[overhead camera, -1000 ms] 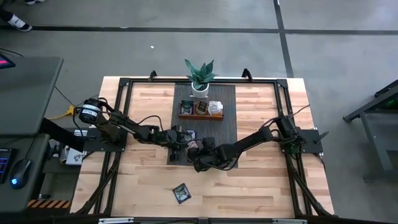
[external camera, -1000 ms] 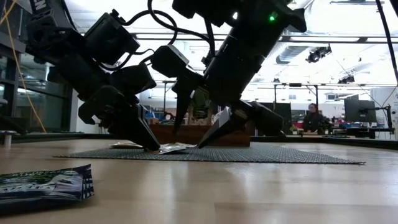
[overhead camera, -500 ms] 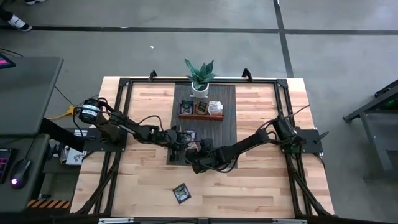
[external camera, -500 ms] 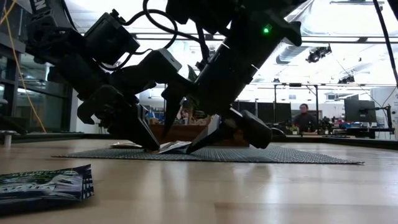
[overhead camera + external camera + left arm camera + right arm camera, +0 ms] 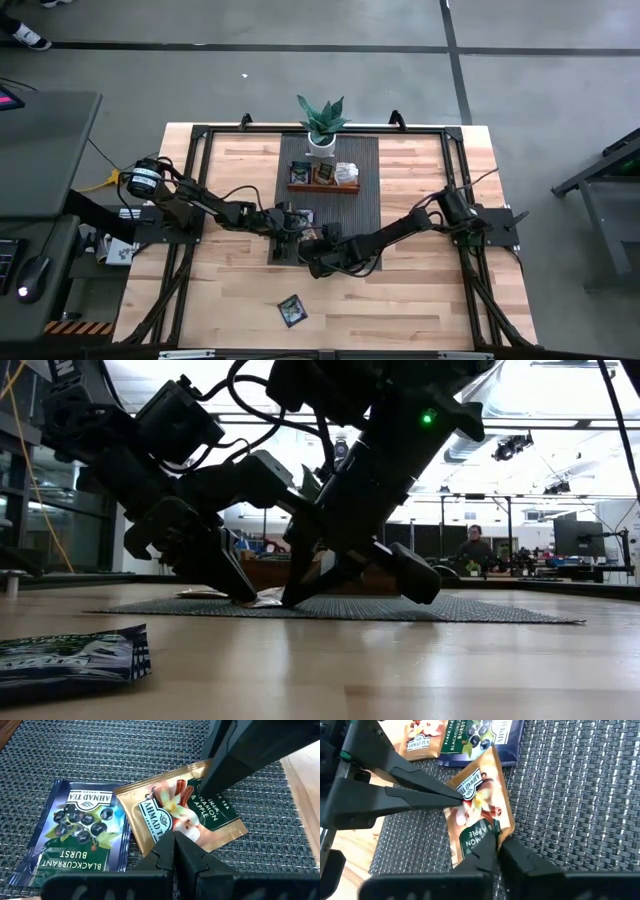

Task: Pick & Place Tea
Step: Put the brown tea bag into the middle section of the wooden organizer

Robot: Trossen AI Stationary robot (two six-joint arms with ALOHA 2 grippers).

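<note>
Two grippers meet over one tan cinnamon-apple sachet (image 5: 187, 810) on the dark woven mat (image 5: 365, 195) at mid-table. Left gripper (image 5: 174, 839): fingers pressed together, tips on the sachet's edge. Right gripper (image 5: 495, 840): fingers clamped together on the opposite edge of the same sachet. Dark blue blackcurrant sachet (image 5: 80, 832) lies flat just beside it, partly under the tan one's corner. Another dark sachet (image 5: 291, 310) lies alone on the bare wood near the front edge. Wooden tray (image 5: 323, 185) with sachets sits behind, by the potted plant (image 5: 321, 122).
</note>
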